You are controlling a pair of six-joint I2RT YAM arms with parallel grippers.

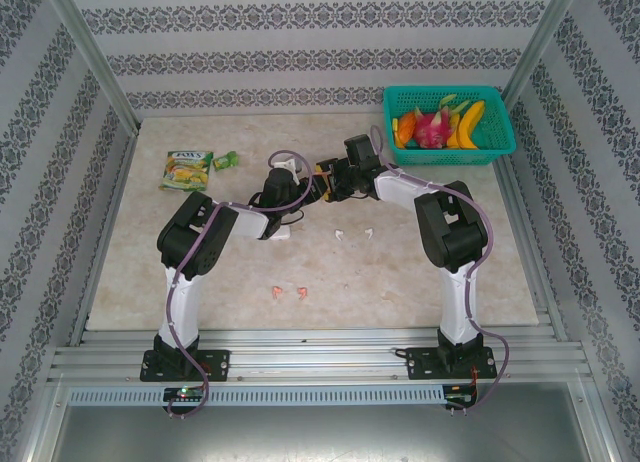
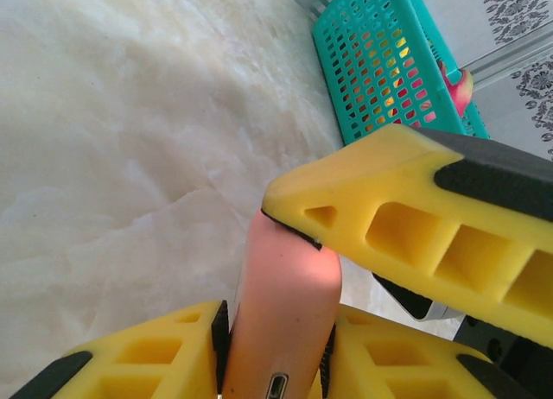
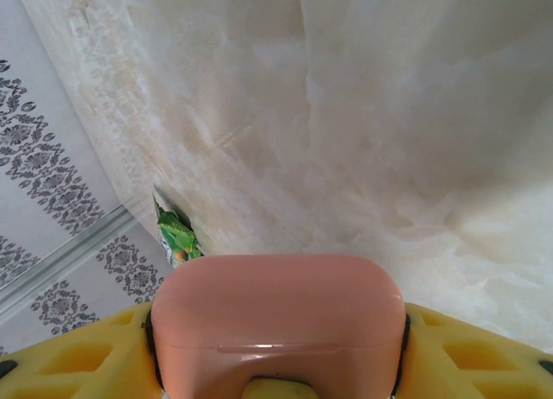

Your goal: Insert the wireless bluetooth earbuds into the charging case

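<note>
**Both grippers on the pink case, earbuds loose on the table**

We find the pink charging case where the two arms meet, over the middle of the marble-look table. In the right wrist view the right gripper is clamped on it, a yellow finger pressed against each rounded end and the closed lid seam facing the camera. In the left wrist view the left gripper is closed on the same case across its thin sides, with its port end towards the camera. A yellow finger of the right gripper touches the far end of the case there.

The earbuds all lie outside the case. From above, the two white earbuds rest side by side on the table, just nearer the arm bases than the grippers. The two salmon-pink earbuds lie close together nearer the front edge.

A teal basket of fruit stands at the far right corner. A green snack packet lies at the far left.
</note>
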